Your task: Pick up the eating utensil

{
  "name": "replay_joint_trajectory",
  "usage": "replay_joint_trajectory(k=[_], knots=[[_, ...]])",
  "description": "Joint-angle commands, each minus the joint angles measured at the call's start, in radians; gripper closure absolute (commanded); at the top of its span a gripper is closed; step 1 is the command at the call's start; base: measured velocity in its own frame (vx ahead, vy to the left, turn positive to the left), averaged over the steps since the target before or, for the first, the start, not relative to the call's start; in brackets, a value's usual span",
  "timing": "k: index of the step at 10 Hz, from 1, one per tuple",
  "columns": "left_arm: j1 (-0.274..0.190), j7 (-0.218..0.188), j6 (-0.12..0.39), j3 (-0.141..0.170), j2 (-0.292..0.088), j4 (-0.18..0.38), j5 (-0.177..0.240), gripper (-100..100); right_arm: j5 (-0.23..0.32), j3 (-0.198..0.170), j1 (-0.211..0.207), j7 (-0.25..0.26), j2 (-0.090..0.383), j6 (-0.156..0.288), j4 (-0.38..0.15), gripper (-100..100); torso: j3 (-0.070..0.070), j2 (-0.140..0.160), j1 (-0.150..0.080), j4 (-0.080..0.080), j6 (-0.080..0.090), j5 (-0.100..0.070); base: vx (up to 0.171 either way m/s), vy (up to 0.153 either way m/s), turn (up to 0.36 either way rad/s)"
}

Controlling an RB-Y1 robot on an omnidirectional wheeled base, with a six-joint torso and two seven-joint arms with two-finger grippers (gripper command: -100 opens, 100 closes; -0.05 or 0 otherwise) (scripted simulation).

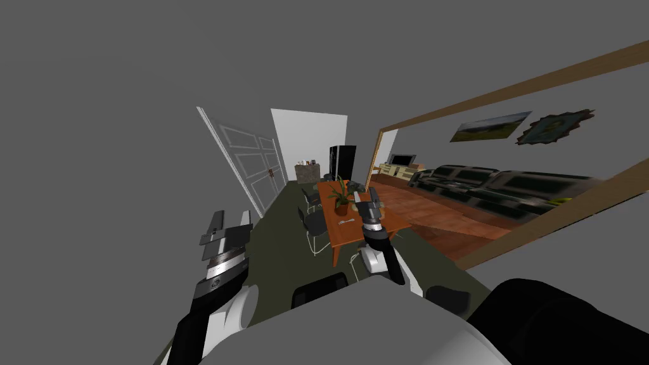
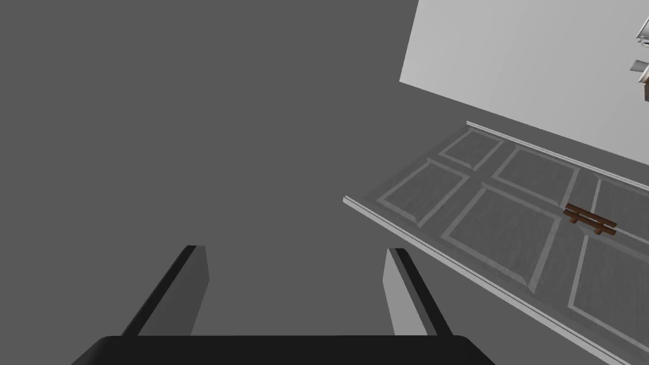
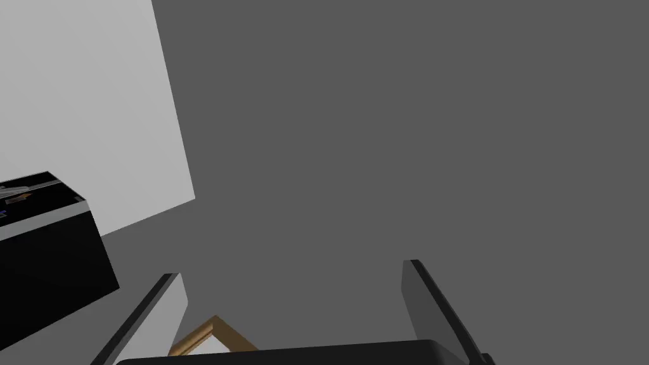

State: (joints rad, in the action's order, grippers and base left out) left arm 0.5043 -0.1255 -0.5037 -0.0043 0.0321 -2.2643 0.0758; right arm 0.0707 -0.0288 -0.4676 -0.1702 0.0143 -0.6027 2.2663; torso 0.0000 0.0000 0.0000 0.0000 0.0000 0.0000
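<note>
The utensil [image 1: 346,222] lies flat on the orange-brown table [image 1: 336,237], in its near half and closer to its left edge than its right; it is small and pale, and its kind cannot be told; nothing touches it. A potted plant [image 1: 341,196] stands further along the table, near the middle; dark chairs [image 1: 314,225] stand along the left edge.

In the head view the right gripper [image 1: 371,204] is raised in front of the table's right side, just right of the plant, well apart from the utensil; in its wrist view the right gripper [image 3: 291,269] is released, blades spread wide with nothing between them, and aimed at a grey wall; a black box [image 3: 44,253] and a corner of a wooden frame [image 3: 212,332] show beside it.

The left gripper [image 1: 229,222] hangs well left of the table, by the panelled door [image 1: 253,165]; its wrist view shows the left gripper [image 2: 293,250] released too, blades wide apart and empty, with the door [image 2: 507,222] and its brown handle [image 2: 589,218] off to one side.

A dark sofa [image 1: 494,184] stands beyond the table's right edge.
</note>
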Motion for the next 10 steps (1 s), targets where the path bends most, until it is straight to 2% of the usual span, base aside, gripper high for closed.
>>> replay_joint_trajectory(k=[1, 4, 7, 8, 10], knots=[[0.0, 0.0, 0.0, 0.0, 0.0, 0.0, 0.0, 0, 0.024, -0.015, -0.01, -0.006, 0.046, -0.004, -0.019, -100, 0.0, 0.0, 0.0, 0.0, 0.0, 0.0, -0.072, 0.028, 0.1], [0.0, 0.0, 0.0, 0.0, 0.0, 0.0, 0.0, 0, 0.081, -0.05, -0.033, -0.017, 0.102, -0.009, -0.072, -100, 0.006, 0.011, 0.004, 0.002, 0.0, 0.001, -0.156, 0.061, 0.125], [0.0, 0.0, 0.0, 0.0, 0.0, 0.0, 0.0, 0, 0.162, -0.101, -0.062, -0.027, 0.158, -0.011, -0.159, -100, 0.007, 0.012, 0.003, 0.003, 0.0, 0.001, -0.169, 0.059, 0.19], [0.0, 0.0, 0.0, 0.0, 0.0, 0.0, 0.0, 0, 0.162, -0.101, -0.062, -0.027, 0.158, -0.011, -0.162, -100, 0.007, 0.012, 0.004, 0.003, 0.0, 0.001, -0.104, 0.049, 0.048], [0.0, 0.0, 0.0, 0.0, 0.0, 0.0, 0.0, 0, 0.226, -0.143, -0.082, -0.03, 0.205, -0.009, -0.235, -100, 0.004, 0.007, 0.002, 0.002, 0.0, 0.0, -0.097, 0.046, 0.186]])
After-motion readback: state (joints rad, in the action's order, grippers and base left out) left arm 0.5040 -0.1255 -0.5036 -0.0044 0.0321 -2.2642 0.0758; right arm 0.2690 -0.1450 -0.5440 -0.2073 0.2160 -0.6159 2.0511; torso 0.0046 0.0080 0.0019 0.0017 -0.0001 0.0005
